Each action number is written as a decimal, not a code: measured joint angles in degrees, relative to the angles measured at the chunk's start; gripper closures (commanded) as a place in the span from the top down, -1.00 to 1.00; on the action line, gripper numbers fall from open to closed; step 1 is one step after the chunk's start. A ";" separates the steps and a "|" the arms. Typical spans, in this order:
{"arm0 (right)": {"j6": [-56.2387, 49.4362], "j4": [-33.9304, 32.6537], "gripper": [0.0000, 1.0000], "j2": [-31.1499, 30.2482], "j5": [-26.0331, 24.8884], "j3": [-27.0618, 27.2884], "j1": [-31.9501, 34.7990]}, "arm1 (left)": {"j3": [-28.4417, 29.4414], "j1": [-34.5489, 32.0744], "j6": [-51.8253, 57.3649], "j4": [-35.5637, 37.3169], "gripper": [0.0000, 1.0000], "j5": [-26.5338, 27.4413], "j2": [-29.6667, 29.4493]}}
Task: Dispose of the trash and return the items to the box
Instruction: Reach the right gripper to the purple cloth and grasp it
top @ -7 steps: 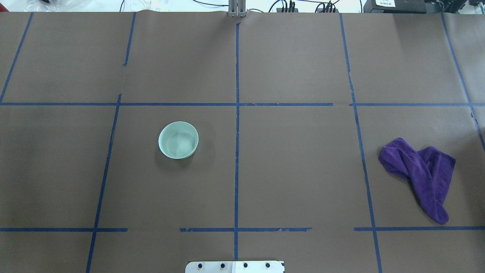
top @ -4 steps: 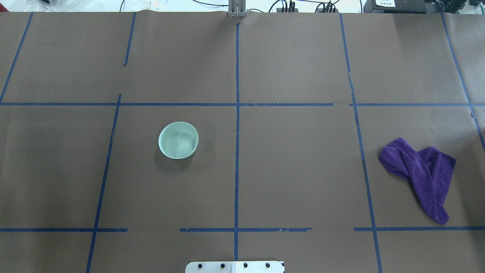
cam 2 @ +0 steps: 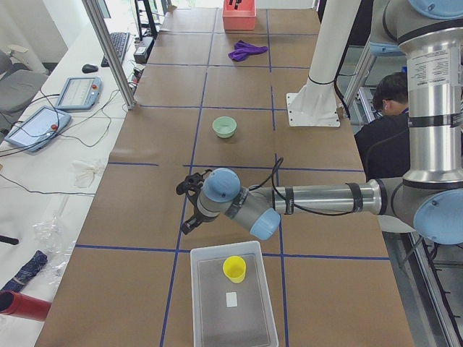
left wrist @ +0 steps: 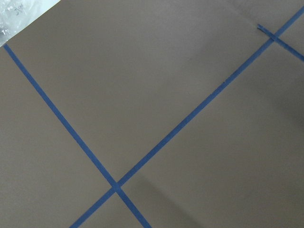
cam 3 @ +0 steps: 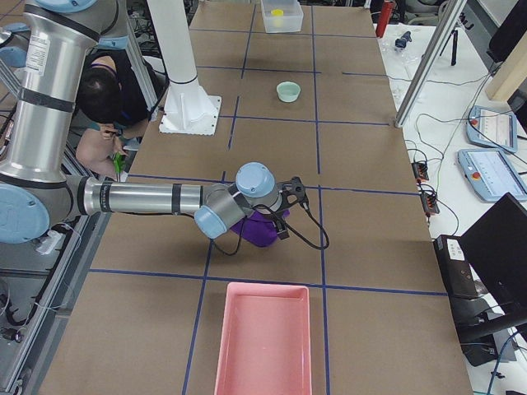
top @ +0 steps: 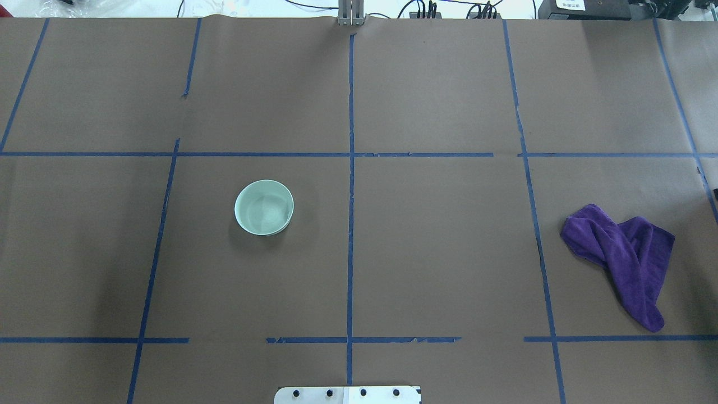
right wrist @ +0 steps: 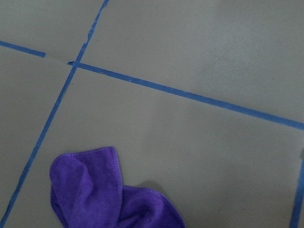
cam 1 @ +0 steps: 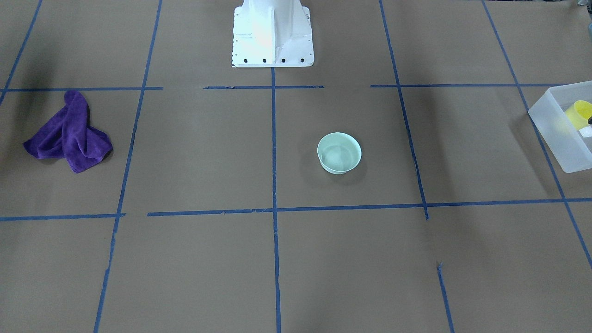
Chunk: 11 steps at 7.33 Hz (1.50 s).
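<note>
The pale mint-green bowl [top: 263,207] stands upright and empty on the brown table, left of the centre line; it also shows in the front-facing view [cam 1: 339,152]. The yellow cup [cam 2: 234,269] stands inside the translucent box [cam 2: 199,303] at the table's left end, seen at the edge of the front-facing view [cam 1: 578,114]. My left gripper [cam 2: 189,206] hovers over the table between box and bowl. My right gripper [cam 3: 290,206] hovers above the purple cloth [cam 3: 259,232]. Neither gripper's fingers show in the wrist views, but both grippers are open.
The purple cloth [top: 622,252] lies crumpled at the table's right side. A pink tray [cam 3: 263,346] sits at the right end. A small white piece [cam 2: 230,298] lies in the box. The robot's base plate [top: 348,394] is at the near edge. An operator sits beside the table.
</note>
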 measured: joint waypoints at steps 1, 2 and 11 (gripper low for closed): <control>7.34 4.03 0.98 -0.86 -3.97 0.28 -5.47 | -0.24 0.00 -0.04 1.30 1.00 0.02 -1.41; 13.53 6.86 0.98 -1.30 -8.92 0.87 -11.88 | -0.30 -0.01 -0.05 2.43 1.00 0.03 -2.75; 21.18 5.41 -1.00 -2.15 -33.95 1.92 -38.91 | -0.22 -0.09 -0.04 3.46 1.00 -0.06 -4.29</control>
